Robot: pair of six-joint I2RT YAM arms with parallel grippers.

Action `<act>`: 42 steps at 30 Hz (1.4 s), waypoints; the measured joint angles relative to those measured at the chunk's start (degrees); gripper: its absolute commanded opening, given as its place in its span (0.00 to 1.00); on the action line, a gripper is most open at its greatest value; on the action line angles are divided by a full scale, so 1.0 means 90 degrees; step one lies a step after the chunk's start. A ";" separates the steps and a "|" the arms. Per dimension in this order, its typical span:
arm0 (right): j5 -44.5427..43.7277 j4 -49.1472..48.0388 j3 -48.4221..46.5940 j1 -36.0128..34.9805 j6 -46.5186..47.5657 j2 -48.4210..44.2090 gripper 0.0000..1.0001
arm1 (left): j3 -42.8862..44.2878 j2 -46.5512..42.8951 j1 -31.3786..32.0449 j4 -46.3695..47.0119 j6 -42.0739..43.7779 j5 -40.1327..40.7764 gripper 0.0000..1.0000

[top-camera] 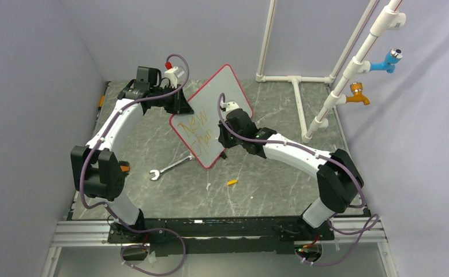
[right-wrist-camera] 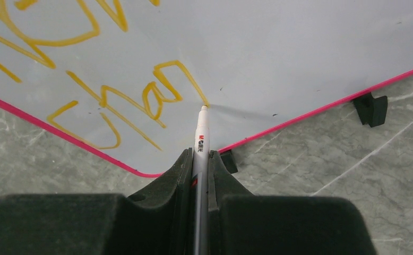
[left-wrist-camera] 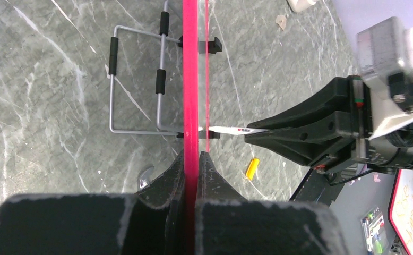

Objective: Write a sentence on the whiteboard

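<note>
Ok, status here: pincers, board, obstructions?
Left pincer shut on red-framed white whiteboard. Right pincer shut on white marker, tip on board. Orange handwritten sentence reads New Chan. Silver wrench beside board.

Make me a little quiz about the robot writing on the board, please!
1. True or false: the right claw holds a thin white marker pen, its tip touching the flat white board with the thin red frame.
2. The slanted marker handwriting is: A blue, B orange, C green?
3. What does the left claw grip?
Key: 1 true; 2 B; 3 the board's red frame edge.
</note>
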State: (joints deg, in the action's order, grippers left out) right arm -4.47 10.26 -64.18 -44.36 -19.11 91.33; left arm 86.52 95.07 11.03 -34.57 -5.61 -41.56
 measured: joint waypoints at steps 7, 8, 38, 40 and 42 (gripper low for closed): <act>-0.0041 0.0046 -0.0002 -0.0002 0.0034 -0.0624 0.00 | 0.0070 0.0002 0.0000 -0.0141 0.0066 0.0015 0.00; -0.0066 0.0046 -0.0002 -0.0002 0.0061 -0.0736 0.00 | 0.0097 0.0005 -0.0002 -0.0192 0.0075 0.0027 0.00; 0.1440 -0.1151 0.0381 0.1044 0.0656 -0.0682 0.00 | 0.1382 0.1370 -0.0425 -0.1037 0.0338 -0.0653 0.00; 0.1506 -0.1156 0.0321 0.1044 0.0656 -0.0532 0.00 | 0.1372 0.1370 -0.0427 -0.1027 0.0338 -0.0656 0.00; 0.1559 -0.1154 0.0233 0.1044 0.0653 -0.0369 0.00 | 0.1355 0.1370 -0.0442 -0.1018 0.0338 -0.0673 0.00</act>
State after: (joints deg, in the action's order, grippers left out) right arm 9.56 -0.12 -62.08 -34.96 -13.23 88.01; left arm 98.72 107.39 7.05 -43.72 -2.57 -47.62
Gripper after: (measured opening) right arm 0.127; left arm 0.068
